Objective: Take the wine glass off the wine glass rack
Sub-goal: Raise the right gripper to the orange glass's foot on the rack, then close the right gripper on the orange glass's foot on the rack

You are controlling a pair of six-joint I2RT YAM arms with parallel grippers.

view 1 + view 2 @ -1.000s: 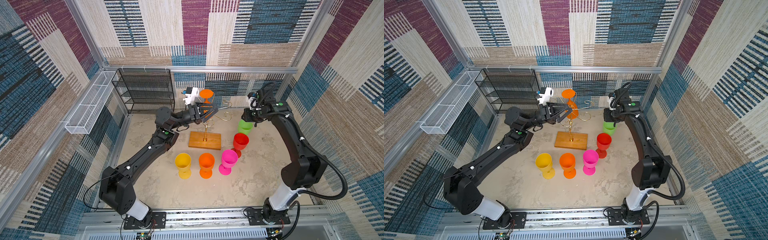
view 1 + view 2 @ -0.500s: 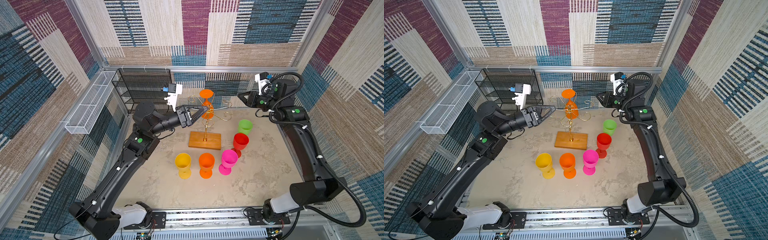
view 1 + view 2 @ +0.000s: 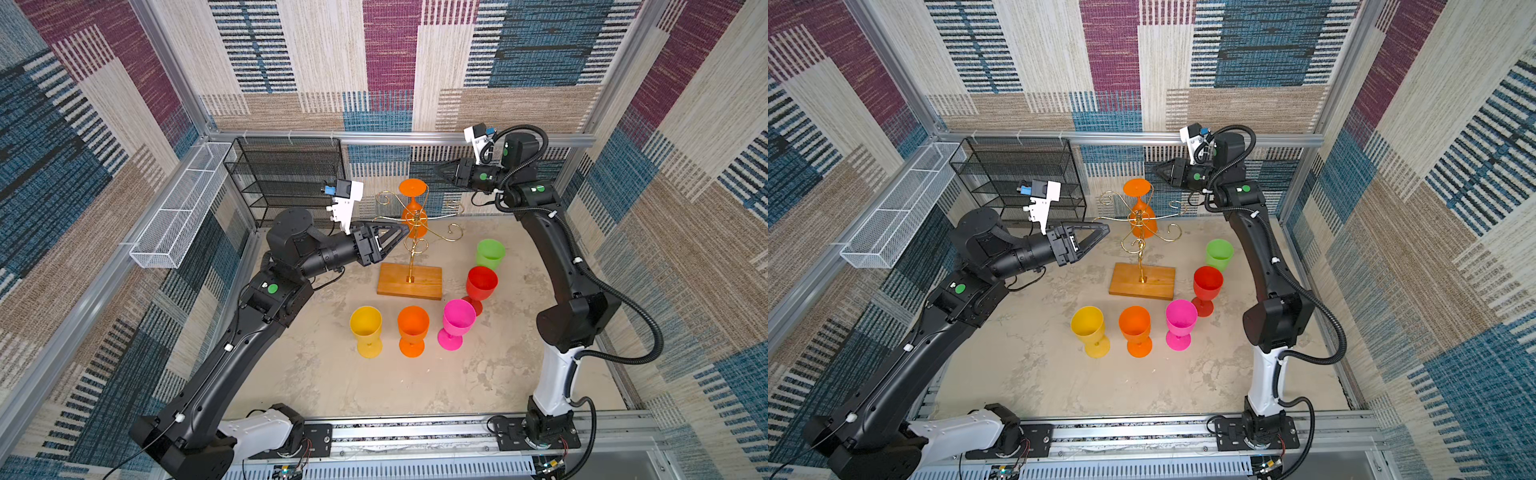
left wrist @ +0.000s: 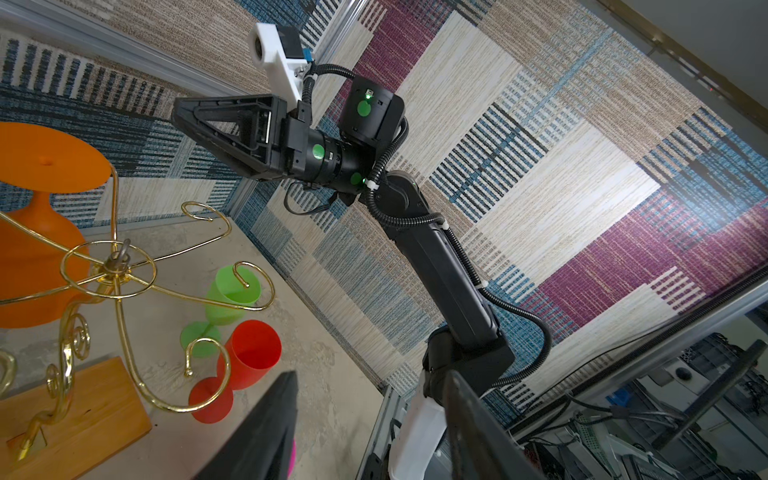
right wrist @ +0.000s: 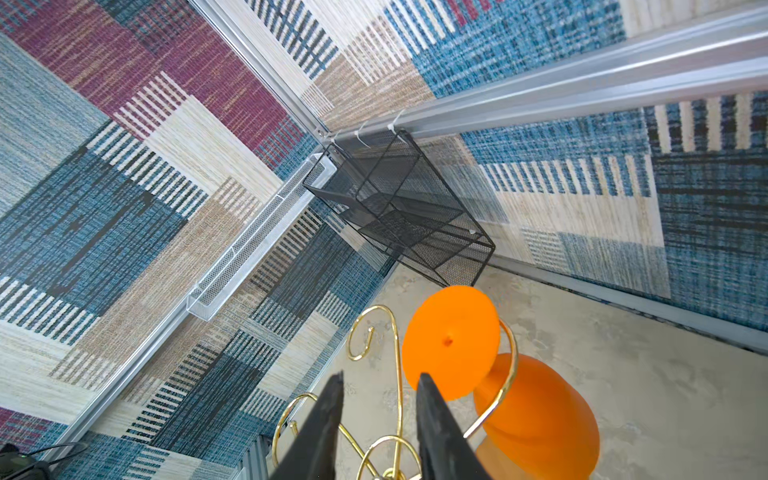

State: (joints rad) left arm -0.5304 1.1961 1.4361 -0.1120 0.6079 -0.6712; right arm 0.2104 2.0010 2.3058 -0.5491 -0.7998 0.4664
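On the wine glass rack, 1 wine glass; nearby, 5 glasses; left gripper, right gripper: fingers apart, empty.

Left claw: drawn back leftward from the wine glass rack.
Right claw: lifted off the green glass, raised just right of the hanging wine glass, parted slightly wider.

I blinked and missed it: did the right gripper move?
Yes. The right gripper rose away from the green glass, toward the top of the wine glass rack.
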